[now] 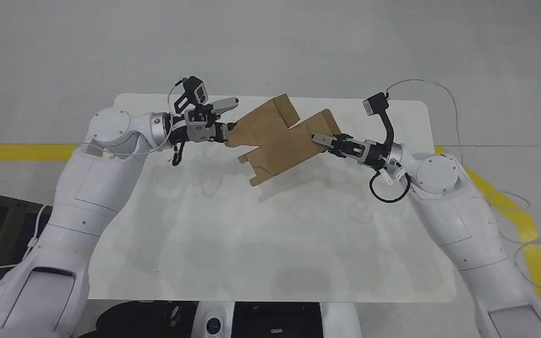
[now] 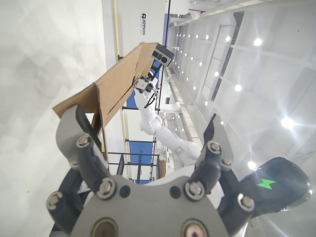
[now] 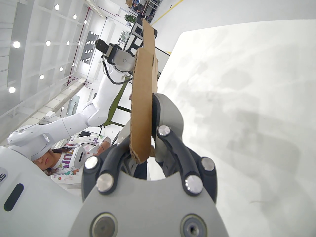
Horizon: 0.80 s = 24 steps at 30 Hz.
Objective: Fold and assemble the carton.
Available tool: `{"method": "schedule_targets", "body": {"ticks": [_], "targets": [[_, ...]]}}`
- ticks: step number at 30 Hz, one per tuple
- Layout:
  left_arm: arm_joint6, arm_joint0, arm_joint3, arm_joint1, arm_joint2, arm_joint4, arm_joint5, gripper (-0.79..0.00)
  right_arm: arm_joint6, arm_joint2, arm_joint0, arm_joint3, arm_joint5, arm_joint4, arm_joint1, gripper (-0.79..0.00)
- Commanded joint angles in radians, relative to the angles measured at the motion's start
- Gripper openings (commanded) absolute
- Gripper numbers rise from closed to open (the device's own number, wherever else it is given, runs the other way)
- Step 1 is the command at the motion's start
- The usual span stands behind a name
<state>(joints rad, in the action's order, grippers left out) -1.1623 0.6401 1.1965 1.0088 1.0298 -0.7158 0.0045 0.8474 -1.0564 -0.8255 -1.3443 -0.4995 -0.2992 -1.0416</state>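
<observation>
A flat brown carton hangs tilted above the back of the white table, between my two arms. My right gripper is shut on the carton's right edge. In the right wrist view the cardboard stands edge-on between the jaws of the right gripper, partly hiding one finger. My left gripper is open at the carton's left corner. In the left wrist view one of its fingers lies against a folded flap of the carton, while the other finger stands far off it.
The table's rounded back edge runs just behind the carton. A thin cable loops over the table's back right corner. A yellow floor line lies left of the table.
</observation>
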Motion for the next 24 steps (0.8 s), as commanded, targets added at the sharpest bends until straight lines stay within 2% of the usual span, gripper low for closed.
{"method": "schedule_targets", "body": {"ticks": [1,6,7,8,9,10,13,15,16,18,24], "targets": [[0.003,-0.001,-0.002,0.002,0.000,0.003,-0.002,0.000,0.002,-0.001,0.000,0.000,-0.001,0.000,-0.001,-0.785],[0.010,-0.002,-0.002,0.006,-0.004,0.026,-0.005,0.000,-0.001,-0.003,-0.002,0.002,-0.002,-0.001,-0.004,-0.785],[0.013,-0.001,-0.003,0.006,-0.005,0.031,-0.005,-0.034,-0.001,-0.004,-0.002,0.003,-0.003,0.000,-0.005,-0.785],[0.015,0.000,-0.005,0.007,-0.007,0.035,-0.002,-0.148,-0.001,-0.006,-0.003,0.004,-0.004,0.001,-0.005,-0.785],[0.018,0.000,-0.008,0.008,-0.008,0.038,0.004,-0.225,-0.001,-0.007,-0.004,0.005,-0.005,0.001,-0.005,-0.785],[0.022,-0.001,-0.009,0.009,-0.010,0.045,0.008,-0.262,0.000,-0.009,-0.005,0.006,-0.006,0.002,-0.005,-0.785],[0.043,-0.001,-0.012,0.011,-0.017,0.081,0.009,-0.262,0.000,-0.012,-0.009,0.005,-0.007,0.004,-0.006,-0.785],[0.050,-0.001,-0.014,0.012,-0.018,0.091,0.009,-0.308,0.000,-0.015,-0.011,0.005,-0.004,0.003,-0.007,-0.785],[0.052,-0.001,-0.015,0.013,-0.018,0.092,0.009,-0.394,0.000,-0.016,-0.011,0.005,-0.004,0.004,-0.007,-0.785],[0.054,-0.001,-0.019,0.014,-0.018,0.098,0.009,-0.456,0.002,-0.017,-0.012,0.004,-0.002,0.007,-0.008,-0.785],[0.068,-0.003,-0.021,0.015,-0.016,0.143,0.006,-0.514,0.004,-0.020,-0.013,0.003,0.002,0.014,-0.010,-0.785]]}}
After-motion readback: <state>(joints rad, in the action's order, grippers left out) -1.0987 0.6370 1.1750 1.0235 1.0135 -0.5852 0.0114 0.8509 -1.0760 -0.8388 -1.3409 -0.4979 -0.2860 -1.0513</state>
